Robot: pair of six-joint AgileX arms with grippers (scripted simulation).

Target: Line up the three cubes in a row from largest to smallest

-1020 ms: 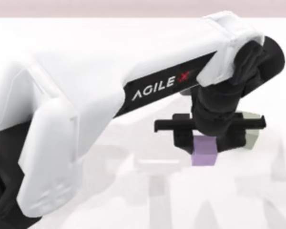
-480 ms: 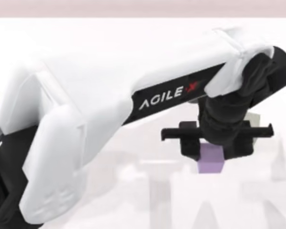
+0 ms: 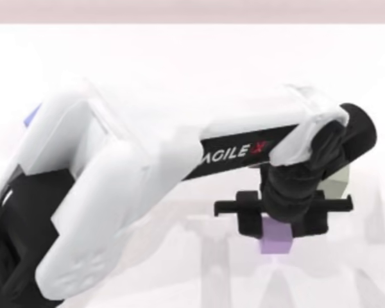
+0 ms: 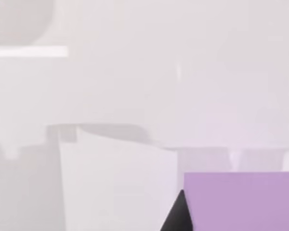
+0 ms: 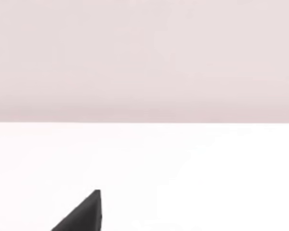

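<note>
Lilac cube point(image 3: 275, 238) in left end effector point(image 3: 277, 226)

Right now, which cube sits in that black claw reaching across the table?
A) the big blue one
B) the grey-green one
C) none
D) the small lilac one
D: the left gripper is closed around the lilac cube, with the grey-green cube behind it.

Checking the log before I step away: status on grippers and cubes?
Left gripper shut on lilac cube, beside the olive cube. Periwinkle cube mostly hidden behind the left arm. Right gripper parked, away from the cubes.
</note>
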